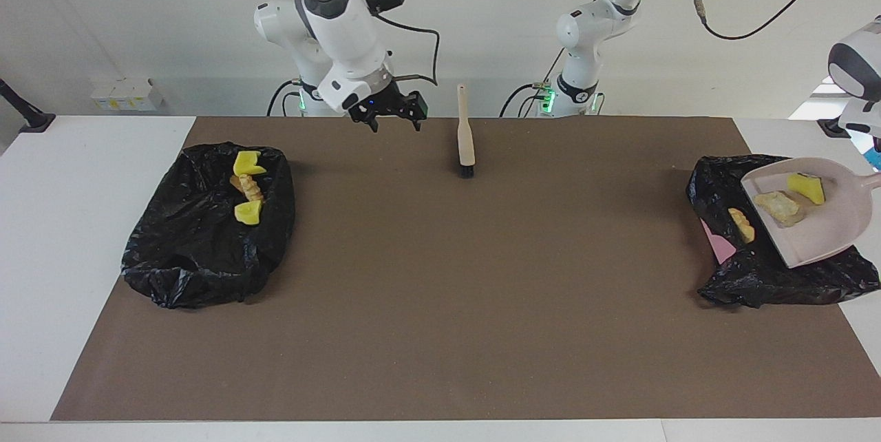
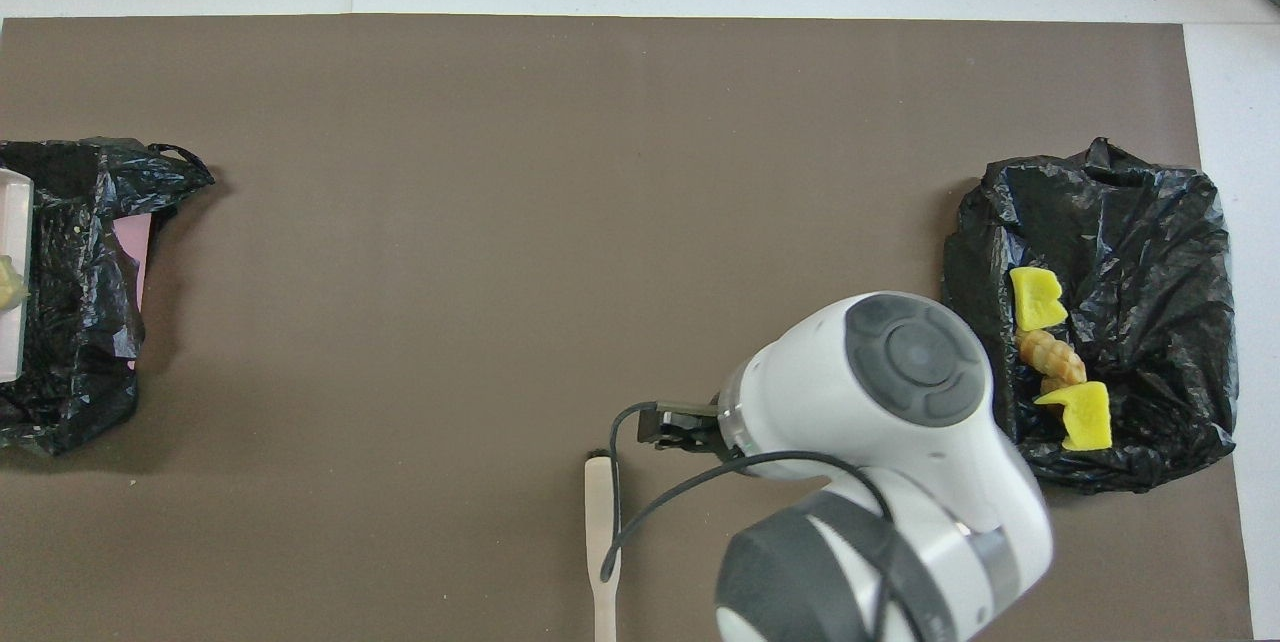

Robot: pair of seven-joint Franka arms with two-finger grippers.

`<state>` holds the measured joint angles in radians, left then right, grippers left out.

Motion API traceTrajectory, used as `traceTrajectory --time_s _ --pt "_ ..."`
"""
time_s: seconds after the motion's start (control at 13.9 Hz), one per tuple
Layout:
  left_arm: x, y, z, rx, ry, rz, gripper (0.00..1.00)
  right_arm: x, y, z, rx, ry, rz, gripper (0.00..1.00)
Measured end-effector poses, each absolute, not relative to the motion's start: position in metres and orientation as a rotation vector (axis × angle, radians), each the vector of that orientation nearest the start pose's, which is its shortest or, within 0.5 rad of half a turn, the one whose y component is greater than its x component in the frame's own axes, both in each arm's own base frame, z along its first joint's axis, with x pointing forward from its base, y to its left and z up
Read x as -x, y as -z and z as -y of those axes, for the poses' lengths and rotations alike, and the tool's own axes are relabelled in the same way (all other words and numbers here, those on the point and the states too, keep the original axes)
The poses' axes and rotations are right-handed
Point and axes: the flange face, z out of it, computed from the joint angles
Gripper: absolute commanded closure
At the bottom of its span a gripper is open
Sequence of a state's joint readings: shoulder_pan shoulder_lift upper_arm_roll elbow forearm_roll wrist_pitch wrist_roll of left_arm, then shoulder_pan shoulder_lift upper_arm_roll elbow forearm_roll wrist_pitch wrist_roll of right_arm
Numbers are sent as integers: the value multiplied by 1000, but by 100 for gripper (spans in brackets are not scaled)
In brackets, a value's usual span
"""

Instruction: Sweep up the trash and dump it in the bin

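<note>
Facing view, read left to right.

Left of frame: black bag [image 1: 206,235] on the tabletop [image 1: 440,332], holding yellow and tan chunks [image 1: 248,187] near its upper rim.

Upper centre-left: right gripper [image 1: 387,111] hung in the air, jaws wide and holding nothing, over the mat between that bag and the brush [image 1: 466,142].

Centre: brush lay flat by the mat's top edge, bristles toward the bottom of the frame, nothing touching it.

Right of frame: second black bag [image 1: 764,270]. Dustpan [image 1: 812,222] was tilted over it, lip down toward the bag. Two pieces of trash [image 1: 778,206] sat on the pan, one yellow and one tan; a third tan-orange piece [image 1: 742,223] showed just off the lip against the bag.

Left gripper: at the right edge, out of frame. The pan handle ran off toward it, so judged narrow and clamped on the handle.

Step in hand (judgement): dumping. Next move calls for a steeper tilt or a shake so the last two pieces slide into the bag, lip kept inside the bag mouth.

Hard to make out: the handle grip itself; whether the third piece was falling or resting. Overhead, the pan was cut off at the left edge, and the right arm's wrist covered part of the mat.
</note>
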<state>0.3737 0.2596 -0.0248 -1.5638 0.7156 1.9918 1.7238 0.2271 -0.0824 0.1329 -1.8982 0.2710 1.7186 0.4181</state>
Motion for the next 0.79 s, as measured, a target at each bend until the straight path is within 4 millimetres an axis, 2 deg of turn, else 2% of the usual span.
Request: traceTrajectory --time_s 0.22,0.43,0.58,0.79 --pt "-605 -524 -254 1715 -763 -1794 100 -499 -556 -173 2975 -210 -165 0" --pt "-595 -531 -262 1688 -805 -1758 100 -506 -579 -158 3042 -123 -170 0" --pt "-589 -533 -275 1698 -801 -1739 100 -511 -592 -149 3088 -61 -176 0" --pt "-587 -536 -283 1687 -807 -1726 100 -517 -602 -136 3120 -30 -199 0"
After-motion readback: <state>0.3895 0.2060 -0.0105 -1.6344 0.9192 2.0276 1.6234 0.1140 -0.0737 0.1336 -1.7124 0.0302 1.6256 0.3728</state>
